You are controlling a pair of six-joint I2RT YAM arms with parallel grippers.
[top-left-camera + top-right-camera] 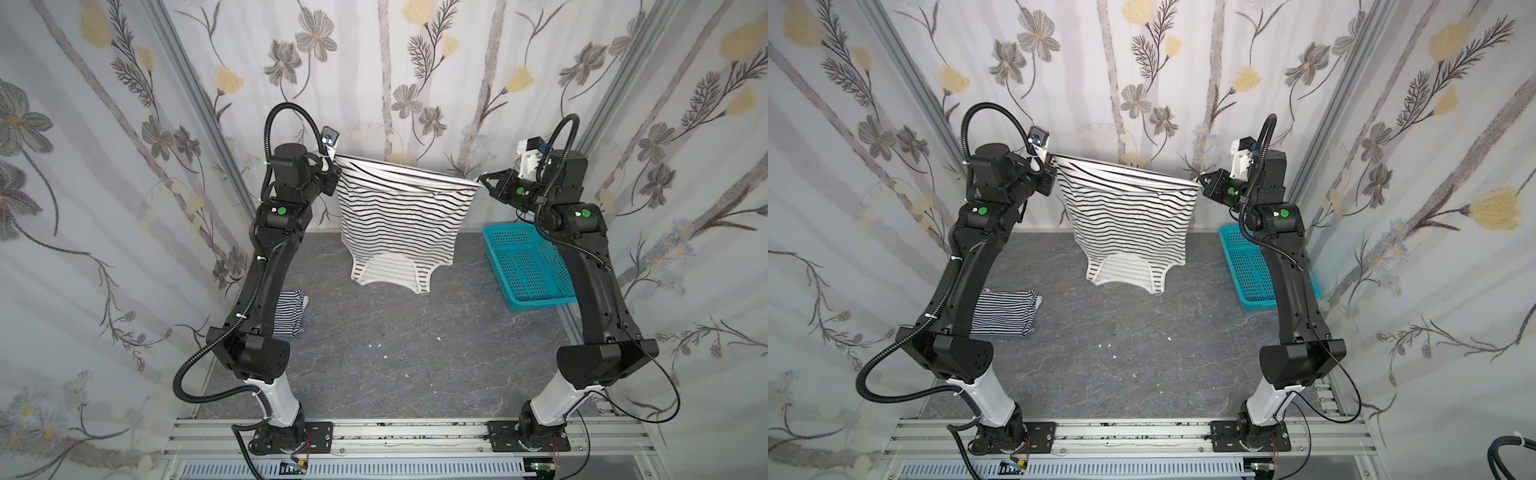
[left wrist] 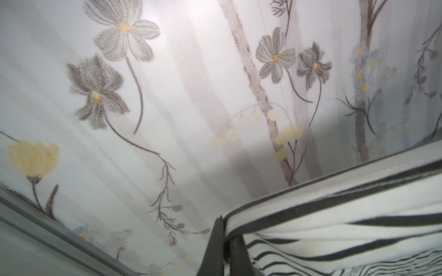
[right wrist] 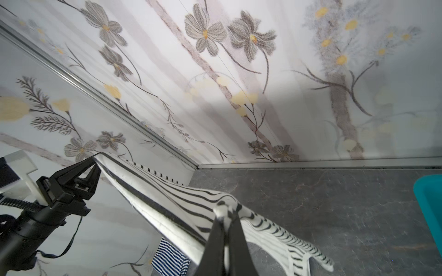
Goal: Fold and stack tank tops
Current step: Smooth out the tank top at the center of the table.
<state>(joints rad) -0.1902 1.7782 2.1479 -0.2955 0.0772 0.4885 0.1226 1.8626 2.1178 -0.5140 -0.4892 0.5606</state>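
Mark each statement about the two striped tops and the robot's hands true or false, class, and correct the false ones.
1. The wide-striped top hangs stretched between the left hand and the right hand. True.
2. The fine-striped top lies in the turquoise basket. False: it lies on the table beside the left arm, well apart from the basket.
3. The wide-striped top hangs with its strap end lowest. True.
4. The right hand is open. False: it is shut on a corner of the wide-striped top.
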